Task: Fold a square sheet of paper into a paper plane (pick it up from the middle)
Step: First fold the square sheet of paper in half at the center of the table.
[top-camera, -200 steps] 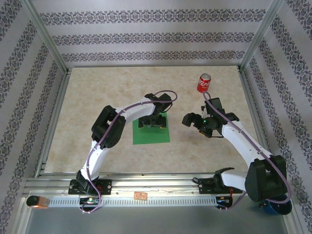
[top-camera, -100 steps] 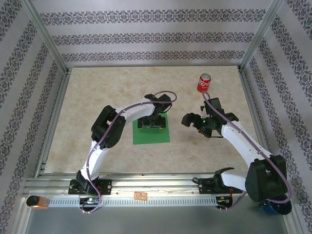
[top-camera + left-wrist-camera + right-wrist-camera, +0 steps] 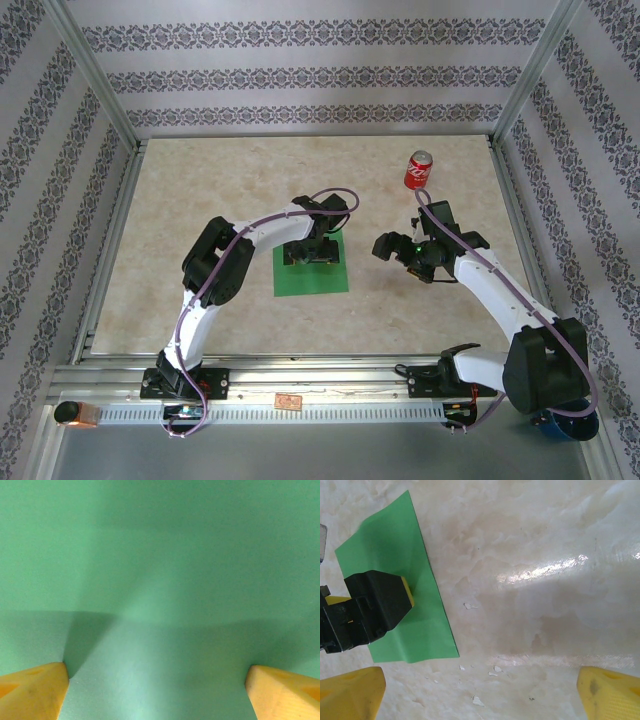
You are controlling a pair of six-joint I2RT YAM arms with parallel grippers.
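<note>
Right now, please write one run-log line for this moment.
left hand: open, low over green sheet | right hand: open, above table | sheet: unfolded, on table

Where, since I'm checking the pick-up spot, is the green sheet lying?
In the top view the square sheet of paper lies flat mid-table, beneath the left gripper and just left of the right gripper.

Fig. — your left arm & right arm: white links w/ black joints, purple cables alongside; fingertips yellow, wedge-shaped.
</note>
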